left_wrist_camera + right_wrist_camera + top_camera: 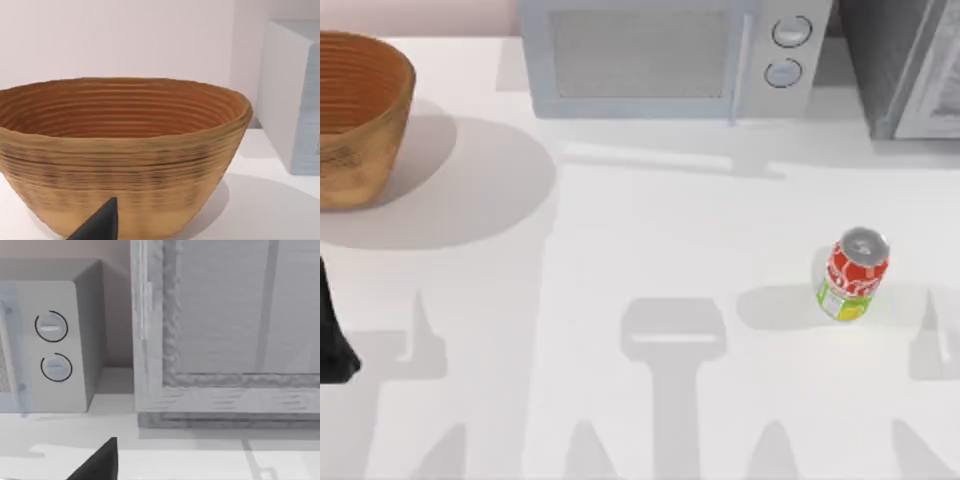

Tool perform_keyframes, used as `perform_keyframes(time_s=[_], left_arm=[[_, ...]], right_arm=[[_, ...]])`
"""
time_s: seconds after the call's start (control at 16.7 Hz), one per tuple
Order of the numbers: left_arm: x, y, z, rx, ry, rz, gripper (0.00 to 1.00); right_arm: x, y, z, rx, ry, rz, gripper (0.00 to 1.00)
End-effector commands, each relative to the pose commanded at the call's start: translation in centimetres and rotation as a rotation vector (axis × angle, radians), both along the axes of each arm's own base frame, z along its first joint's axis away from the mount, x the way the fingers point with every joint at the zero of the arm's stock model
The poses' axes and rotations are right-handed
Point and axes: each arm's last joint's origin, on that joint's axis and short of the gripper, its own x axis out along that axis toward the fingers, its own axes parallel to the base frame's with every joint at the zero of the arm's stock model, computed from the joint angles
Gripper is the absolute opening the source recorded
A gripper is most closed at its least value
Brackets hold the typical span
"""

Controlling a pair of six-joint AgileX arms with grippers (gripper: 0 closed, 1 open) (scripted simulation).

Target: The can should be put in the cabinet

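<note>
Red-labelled can [853,275]: upright on the white table [620,250], right of centre in the top view, silver top up and yellow-green band at the foot. Nothing touches it and you have open tabletop all round it, so I judge you can come at it from the side or from above.

Left arm: parked at the near left edge of the table; you see its dark body [332,335] at the left border of the top view. One dark fingertip [100,222] juts into the left wrist view. You cannot tell whether this pincer is released or clenched, and it grasps nothing you can see.

Right arm: one dark fingertip [97,462] shows in the right wrist view, low over the table, with its camera looking at the cabinet door and the microwave's knobs. You cannot tell its state either. It looks the likelier arm for the can, which stands upright.

Basket [355,115]: woven, standing at the far left near the back. It is well apart from the can and looks to have no part in this job.

Microwave [665,60]: white, against the back wall at the middle, two round knobs on its right. Do not mistake it for the goal.

Cabinet [905,65]: dark speckled body at the far right corner, just beside the microwave. Its lighter framed door [225,330] looks shut, so I judge you must open it before the can goes in. Nothing of the task is done yet.
</note>
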Motion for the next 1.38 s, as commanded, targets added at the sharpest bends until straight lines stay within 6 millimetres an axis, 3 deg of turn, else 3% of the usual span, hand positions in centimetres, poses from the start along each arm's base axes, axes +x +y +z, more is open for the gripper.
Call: perform_keyframes(time_s=[0.42,0.78,1.02,1.38], left_arm=[[0.0,0.0,0.0,0.0,0.0,0.0,1.0],[0.0,0.0,0.0,0.0,0.0,0.0,1.0],[0.0,0.0,0.0,0.0,0.0,0.0,1.0],[0.0,0.0,0.0,0.0,0.0,0.0,1.0]], right_arm=[[0.6,0.6,1.4,0.025,-0.05,0.022,1.0],[3.4,2.8,1.7,0.077,-0.007,0.042,1.0],[5.7,5.4,-0.3,0.078,0.097,0.037,1.0],[7.4,9.8,-5.3,0.026,0.21,0.015,1.0]])
